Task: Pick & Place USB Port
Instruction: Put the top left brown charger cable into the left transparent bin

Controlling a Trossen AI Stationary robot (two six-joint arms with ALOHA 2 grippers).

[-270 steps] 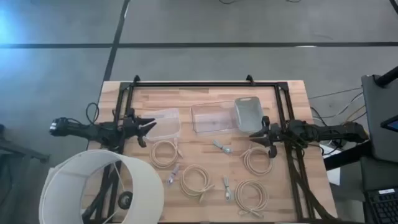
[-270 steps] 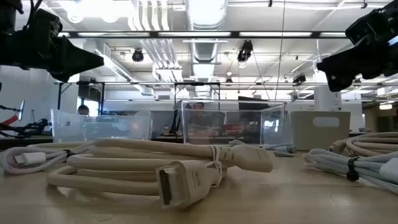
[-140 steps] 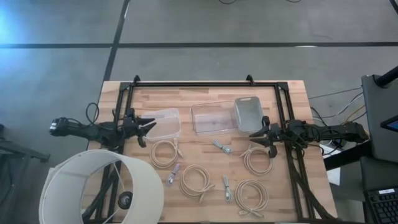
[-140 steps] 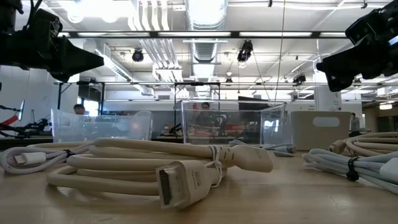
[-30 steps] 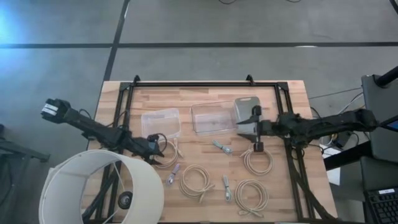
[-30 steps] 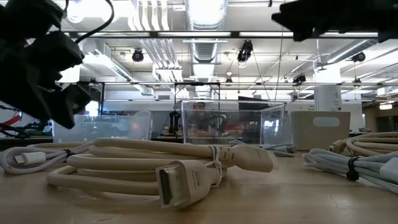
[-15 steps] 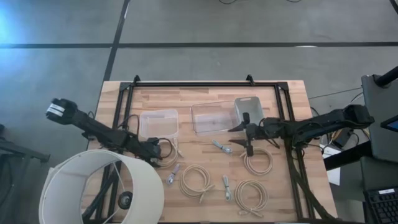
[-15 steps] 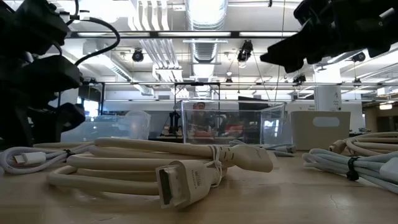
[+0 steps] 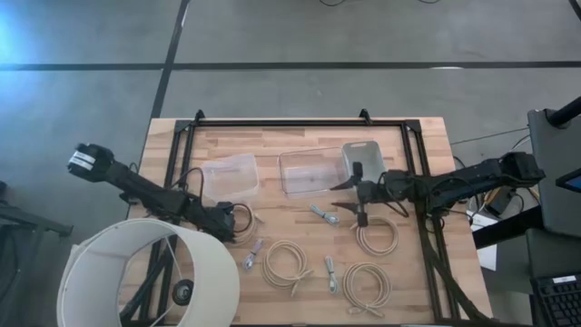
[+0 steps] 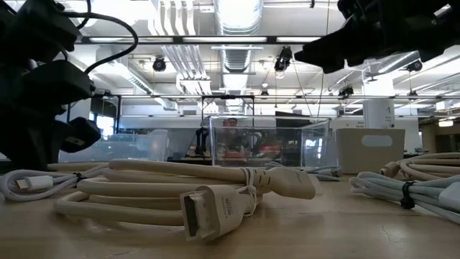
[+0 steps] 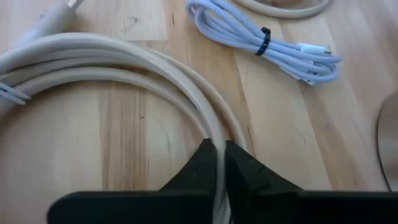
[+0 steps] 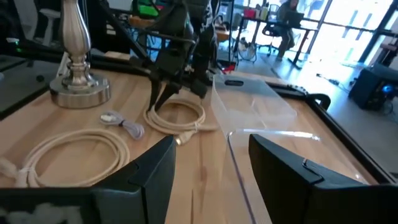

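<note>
Cable coil (image 11: pixel 143 81) lies directly at the left gripper (image 11: pixel 219 158), whose fingers pinch one strand running between them, while the right gripper (image 9: pixel 349 195) hovers with fingers spread.

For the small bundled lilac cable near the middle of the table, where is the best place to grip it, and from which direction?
Probably grip the bundled cable across its middle, where the strands lie packed together, coming straight down from above. It lies flat on the table, apart from the coils, and the left gripper is closest to it.
</note>
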